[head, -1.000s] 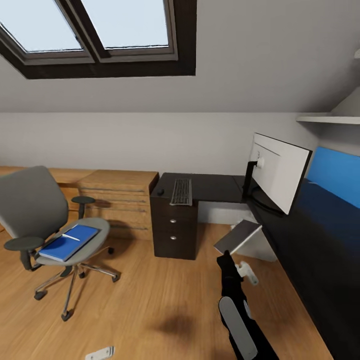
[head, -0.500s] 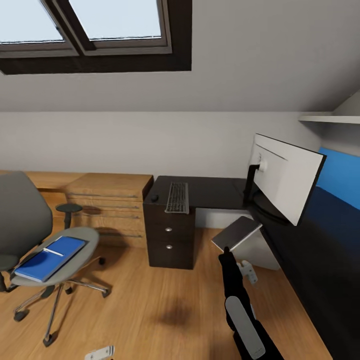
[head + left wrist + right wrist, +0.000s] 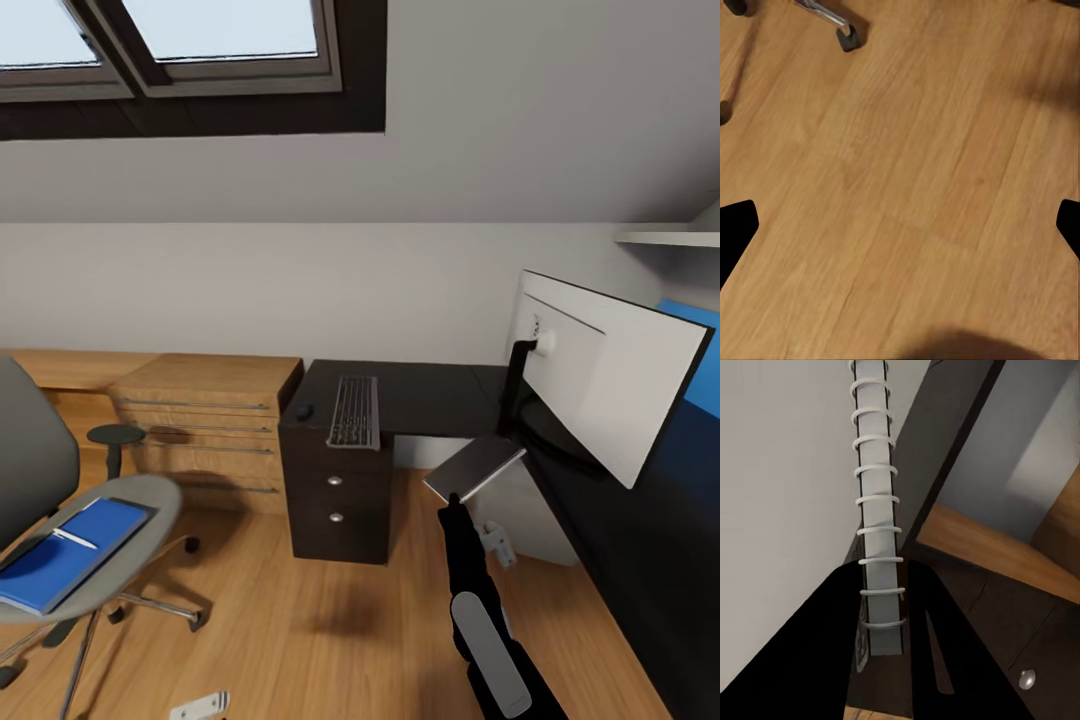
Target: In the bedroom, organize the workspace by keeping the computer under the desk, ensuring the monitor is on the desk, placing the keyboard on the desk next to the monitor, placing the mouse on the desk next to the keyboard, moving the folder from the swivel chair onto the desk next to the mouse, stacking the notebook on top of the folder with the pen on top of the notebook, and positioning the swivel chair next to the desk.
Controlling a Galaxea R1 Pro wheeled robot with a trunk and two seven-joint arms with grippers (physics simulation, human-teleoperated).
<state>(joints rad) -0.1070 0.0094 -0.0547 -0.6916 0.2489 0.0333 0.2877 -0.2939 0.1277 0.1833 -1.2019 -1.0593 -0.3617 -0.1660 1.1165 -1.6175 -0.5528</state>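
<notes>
Grey-covered notebook (image 3: pixel 474 467) in right gripper (image 3: pixel 881 619)

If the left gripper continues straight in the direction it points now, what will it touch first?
Most likely the wooden floor: the left wrist view looks down onto bare boards between the fingertips. A caster of the swivel chair sits off to the side, seemingly out of that line. Depth is hard to judge.

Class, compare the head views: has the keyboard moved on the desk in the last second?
No. The keyboard still lies beside the mouse at the desk's end above the drawers. The whole picture shifted, so the camera moved.
</notes>
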